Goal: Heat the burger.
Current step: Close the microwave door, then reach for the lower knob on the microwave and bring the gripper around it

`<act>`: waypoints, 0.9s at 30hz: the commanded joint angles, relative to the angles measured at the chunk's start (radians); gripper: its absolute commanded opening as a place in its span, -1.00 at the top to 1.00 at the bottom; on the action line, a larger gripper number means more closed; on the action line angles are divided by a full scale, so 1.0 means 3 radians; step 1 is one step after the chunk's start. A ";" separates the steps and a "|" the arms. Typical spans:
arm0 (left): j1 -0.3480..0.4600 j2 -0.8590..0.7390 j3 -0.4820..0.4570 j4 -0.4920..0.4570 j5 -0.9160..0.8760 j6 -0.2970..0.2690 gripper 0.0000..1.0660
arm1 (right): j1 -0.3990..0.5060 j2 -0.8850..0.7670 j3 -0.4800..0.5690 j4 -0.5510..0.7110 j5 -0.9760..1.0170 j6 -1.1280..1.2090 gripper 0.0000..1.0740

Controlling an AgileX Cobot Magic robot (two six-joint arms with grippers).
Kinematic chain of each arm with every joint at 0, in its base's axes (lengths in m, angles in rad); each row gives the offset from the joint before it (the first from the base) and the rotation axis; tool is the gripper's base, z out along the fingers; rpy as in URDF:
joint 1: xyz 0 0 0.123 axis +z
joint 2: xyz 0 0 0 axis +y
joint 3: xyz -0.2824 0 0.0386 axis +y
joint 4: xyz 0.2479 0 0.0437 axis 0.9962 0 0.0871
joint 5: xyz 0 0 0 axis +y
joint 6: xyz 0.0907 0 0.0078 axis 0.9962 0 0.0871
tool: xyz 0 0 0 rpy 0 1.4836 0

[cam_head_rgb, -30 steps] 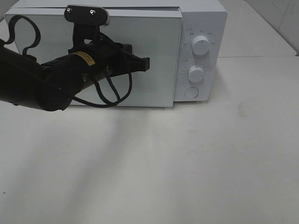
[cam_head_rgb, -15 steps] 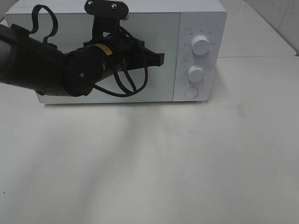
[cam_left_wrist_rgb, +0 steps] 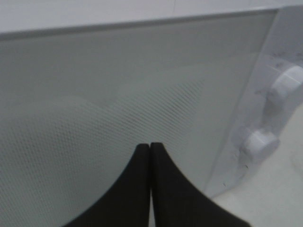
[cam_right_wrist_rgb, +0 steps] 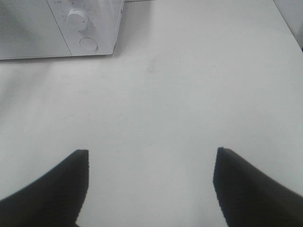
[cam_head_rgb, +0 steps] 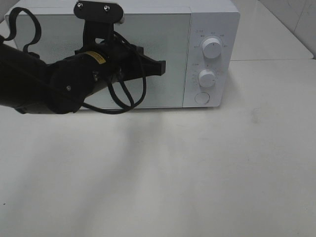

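Observation:
The burger is hidden; no view shows it. A white microwave [cam_head_rgb: 212, 19] stands at the back of the table with its door [cam_head_rgb: 170, 49] shut flush. My left gripper [cam_head_rgb: 162, 68] is shut with nothing in it, its tips close in front of the door's right half. In the left wrist view the left gripper [cam_left_wrist_rgb: 150, 147] shows two black fingers [cam_left_wrist_rgb: 137, 189] pressed together before the meshed door [cam_left_wrist_rgb: 94, 94]. My right gripper [cam_right_wrist_rgb: 151, 153] hangs open and empty above the bare table [cam_right_wrist_rgb: 156, 109], well in front of the microwave [cam_right_wrist_rgb: 57, 28].
The microwave's control panel carries an upper knob [cam_head_rgb: 212, 48], a lower knob [cam_head_rgb: 207, 78] and a round button [cam_head_rgb: 201, 98]. The left arm and its cable [cam_head_rgb: 123, 94] cover much of the door. The white table [cam_head_rgb: 197, 168] spreads in front.
The microwave door stood slightly ajar a second ago and is now shut flush. The left gripper pushed right toward the panel, then drew back a little to the left.

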 commanded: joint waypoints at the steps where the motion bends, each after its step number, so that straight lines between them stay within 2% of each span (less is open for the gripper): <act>1: -0.0067 -0.0183 0.0173 -0.0020 0.0153 0.0007 1.00 | -0.0013 -0.0087 -0.0003 -0.0003 -0.0037 0.0000 -0.34; 2: -0.0067 -0.0183 0.0173 -0.0020 0.0153 0.0007 1.00 | -0.0013 -0.0087 -0.0003 -0.0003 -0.0037 0.0000 -0.34; 4: -0.0067 -0.0280 0.0290 -0.0030 0.0400 0.0010 0.78 | -0.0013 -0.0087 -0.0003 -0.0003 -0.0037 0.0000 -0.34; 5: -0.0067 -0.0280 0.0290 -0.0030 0.0400 0.0010 0.78 | -0.0013 -0.0087 -0.0003 -0.0003 -0.0037 0.0000 -0.34; 6: -0.0067 -0.0353 0.0353 -0.0043 0.0580 0.0010 0.43 | -0.0013 -0.0087 -0.0003 0.0000 -0.0037 -0.0003 -0.34; 7: -0.0067 -0.0393 0.0380 -0.0043 0.0663 0.0010 0.23 | -0.0013 -0.0087 -0.0003 0.0000 -0.0037 -0.0003 -0.34; 8: -0.0067 -0.0393 0.0380 -0.0043 0.0663 0.0010 0.23 | -0.0013 -0.0087 -0.0003 0.0000 -0.0037 -0.0003 -0.34; 9: -0.0067 -0.0453 0.0420 -0.0050 0.0843 0.0010 -0.29 | -0.0013 -0.0087 -0.0003 0.0000 -0.0037 -0.0003 -0.34; 10: -0.0067 -0.0453 0.0420 -0.0050 0.0843 0.0010 -0.29 | -0.0013 -0.0087 -0.0003 0.0000 -0.0037 -0.0003 -0.34; 11: -0.0067 -0.0493 0.0417 -0.0050 0.1067 0.0007 -0.82 | -0.0013 -0.0087 -0.0003 0.0000 -0.0037 -0.0003 -0.34; 12: -0.0067 -0.0517 0.0417 -0.0050 0.1153 0.0007 -0.91 | -0.0013 -0.0087 -0.0003 0.0000 -0.0037 -0.0003 -0.34; 16: -0.0067 -0.0587 0.0417 -0.0033 0.1447 0.0010 -0.87 | -0.0013 -0.0087 -0.0003 0.0000 -0.0037 -0.0003 -0.34; 18: -0.0067 -0.0657 0.0417 0.0027 0.1913 0.0020 -0.86 | -0.0013 -0.0087 -0.0003 0.0000 -0.0037 -0.0003 -0.34; 23: -0.0060 -0.0727 0.0417 0.0253 0.2453 0.0037 -0.86 | -0.0013 -0.0087 -0.0003 0.0000 -0.0037 -0.0003 -0.34; 24: -0.0057 -0.0753 0.0417 0.0267 0.2773 0.0033 -0.85 | -0.0013 -0.0087 -0.0003 0.0000 -0.0037 -0.0003 -0.34; 27: -0.0057 -0.0767 0.0417 0.0277 0.2943 0.0033 -0.85 | -0.0013 -0.0087 -0.0003 0.0000 -0.0037 -0.0003 -0.34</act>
